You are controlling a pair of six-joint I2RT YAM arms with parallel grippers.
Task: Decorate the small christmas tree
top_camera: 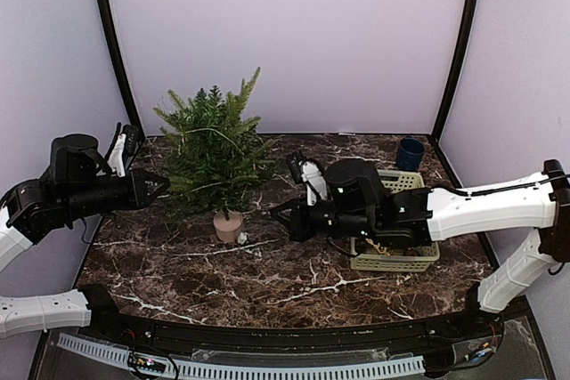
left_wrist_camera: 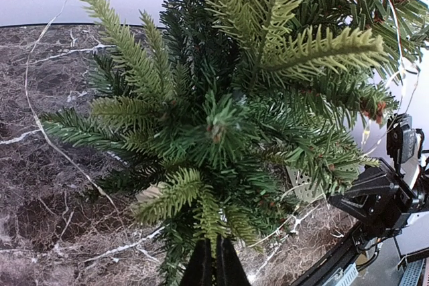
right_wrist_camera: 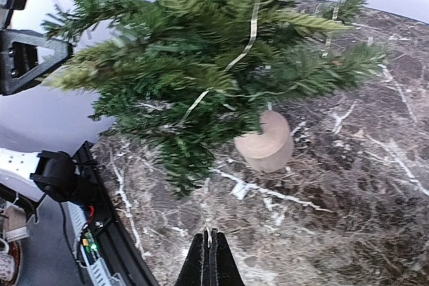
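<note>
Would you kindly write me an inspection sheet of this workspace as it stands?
Surface: dark marbled table.
Job's things: small christmas tree upright in its beige pot; a thin pale strand draped over its branches.
Clutter: beige basket, partly under the right arm; blue cup at the far right corner.
Grippers: left gripper shut, pointing into the tree's lower branches; right gripper shut, short of the pot.
Cables: black lead along the right arm.
Surroundings: plain pale walls, black corner posts.
</note>
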